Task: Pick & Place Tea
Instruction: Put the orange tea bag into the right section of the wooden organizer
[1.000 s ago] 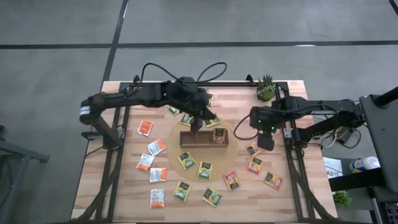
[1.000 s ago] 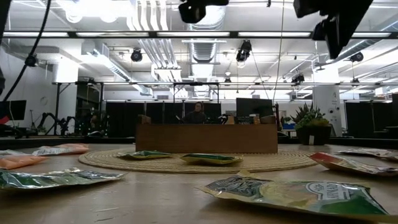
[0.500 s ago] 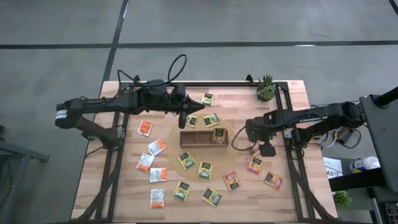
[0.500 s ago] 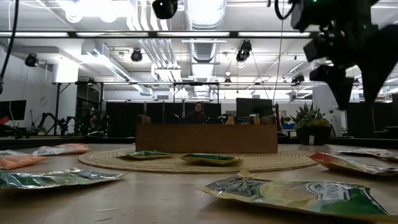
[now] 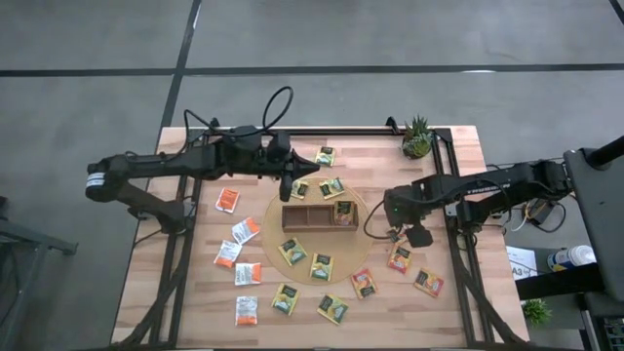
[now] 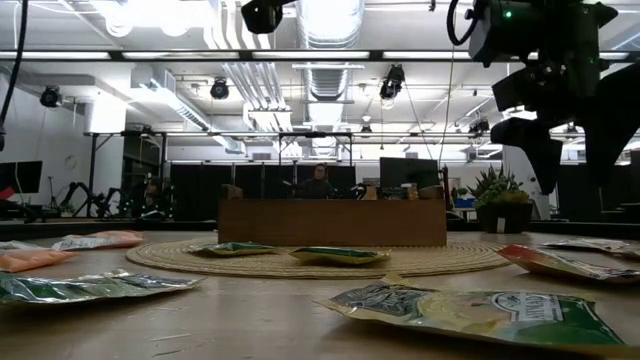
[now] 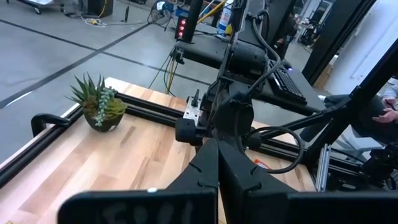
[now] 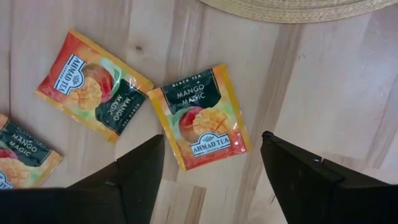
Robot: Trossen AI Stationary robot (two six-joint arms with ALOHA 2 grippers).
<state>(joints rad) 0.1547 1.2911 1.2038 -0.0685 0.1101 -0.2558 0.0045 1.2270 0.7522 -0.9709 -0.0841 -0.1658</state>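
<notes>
Progress looks early: the wooden tray (image 5: pixel 318 215), a brown three-compartment box sitting on a round woven mat (image 5: pixel 363 227) at the middle of the table (image 5: pixel 195 292), shows one sachet standing in its 3 o'clock compartment, while the other two compartments look bare (small in the overhead view, so hard to be sure). Most of the tea (image 5: pixel 322 266) lies loose, so nearly all the work remains, by my reading. From the tray, yellow-green sachets spread from 5 to 7 o'clock, white-and-orange ones (image 5: pixel 245 231) lie toward 8 and 9 o'clock, a few more sit near 12 o'clock, and orange-red ones sit at about 4 o'clock. The right gripper (image 8: pixel 211 163) hangs over that 4 o'clock group, its jaws wide apart and straddling an orange-red sachet (image 8: pixel 199 117) printed with a dark label and mango artwork, not yet touching it; a second like it (image 8: pixel 93 84) lies just beside, a third at the edge. The left gripper (image 5: pixel 286 185) is raised near the tray's 11 o'clock, jaws pressed together and holding nothing. Sachets are flat, square, glossy paper, slightly puffed in the low view (image 6: pixel 470 310); the table is pale, straight-grained wood planks, and the mat is coarse, ribbed straw. A small spiky potted plant (image 5: pixel 418 136) stands at the table's 1 o'clock corner.
</notes>
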